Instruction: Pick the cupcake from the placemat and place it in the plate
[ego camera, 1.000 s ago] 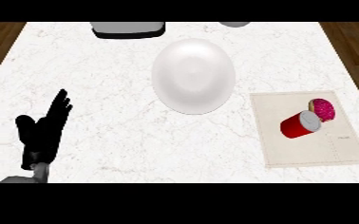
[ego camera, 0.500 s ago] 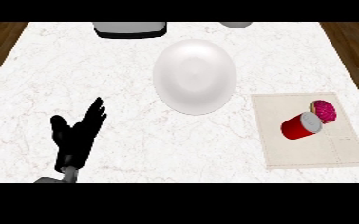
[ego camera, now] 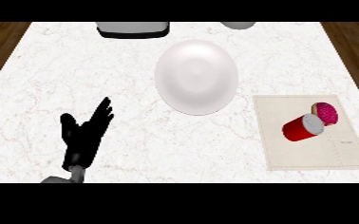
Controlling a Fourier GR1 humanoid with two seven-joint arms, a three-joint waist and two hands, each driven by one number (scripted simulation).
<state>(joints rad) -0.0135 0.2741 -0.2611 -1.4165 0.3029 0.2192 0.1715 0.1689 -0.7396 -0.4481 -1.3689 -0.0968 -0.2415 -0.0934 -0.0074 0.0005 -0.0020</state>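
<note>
The cupcake (ego camera: 310, 122) lies on the beige placemat (ego camera: 305, 149) at the right, pink top showing, just behind a red can with a grey top. A white plate (ego camera: 197, 76) sits in the middle of the counter, to the upper left of the placemat, with nothing on it. My left hand (ego camera: 84, 135) rests open at the lower left, fingers straight and pointing up and to the right, far from the cupcake. My right hand does not show.
A dark tray-like object with a grey top (ego camera: 134, 29) stands at the counter's back edge, left of centre. A grey round object (ego camera: 238, 24) peeks in at the back right. Wooden floor shows past both side edges of the marble counter.
My left hand has shifted to the right and slightly down across the counter, staying open. The cupcake, placemat and plate have not moved.
</note>
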